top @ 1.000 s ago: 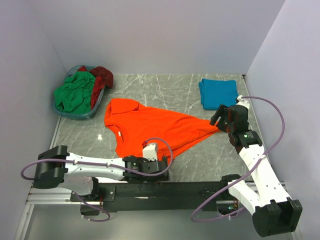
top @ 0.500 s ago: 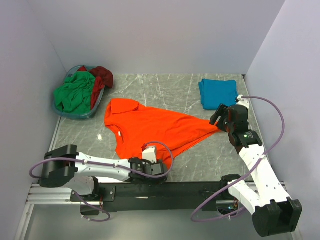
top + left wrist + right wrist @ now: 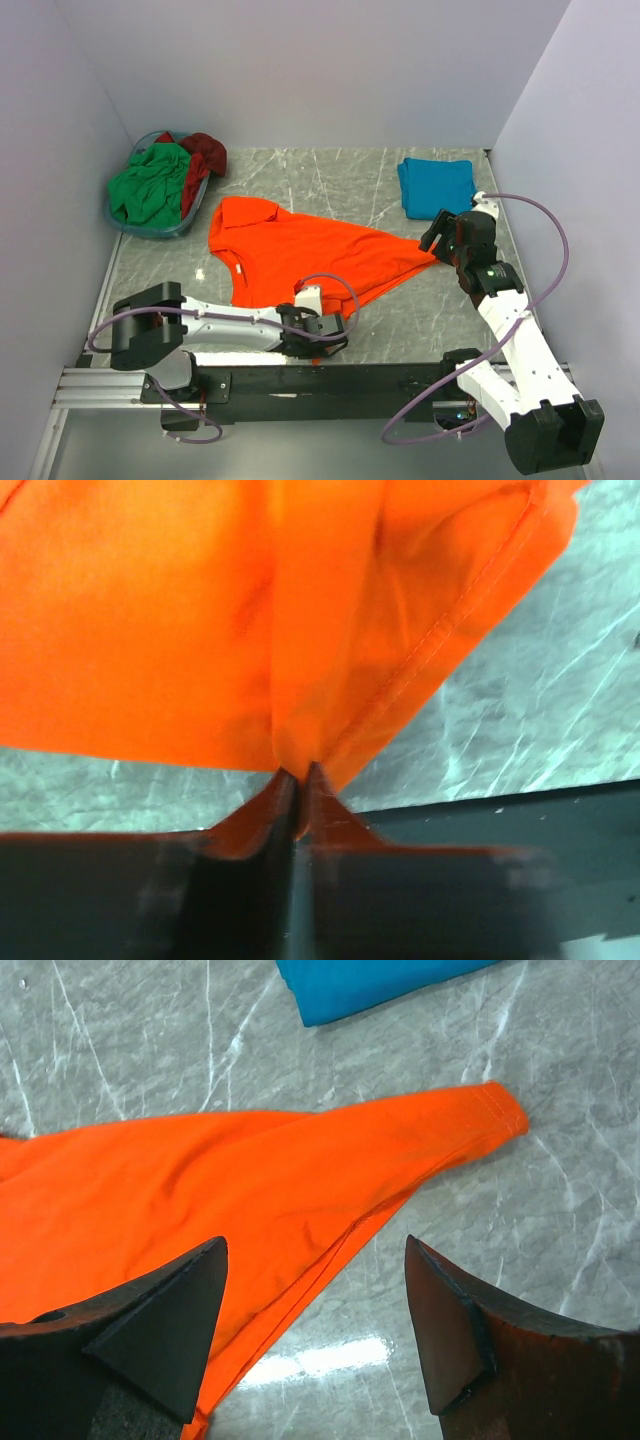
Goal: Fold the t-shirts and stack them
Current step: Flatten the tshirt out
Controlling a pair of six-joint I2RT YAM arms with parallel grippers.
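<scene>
The bright orange t-shirt lies spread out in the middle of the table, one corner stretching right. My left gripper sits low at its near hem. In the left wrist view that gripper is shut, pinching a fold of the orange t-shirt. My right gripper hovers open over the shirt's right corner. In the right wrist view the right gripper holds nothing, with the orange t-shirt below it. A folded teal t-shirt lies at the back right. The green t-shirt and dark red t-shirt are bunched in the basket.
A blue plastic basket stands at the back left by the left wall. Walls close in the table on the left, back and right. The black base rail runs along the near edge, just in front of my left gripper.
My left gripper moved down to the orange shirt's hem and closed on it. The right arm has not moved.
</scene>
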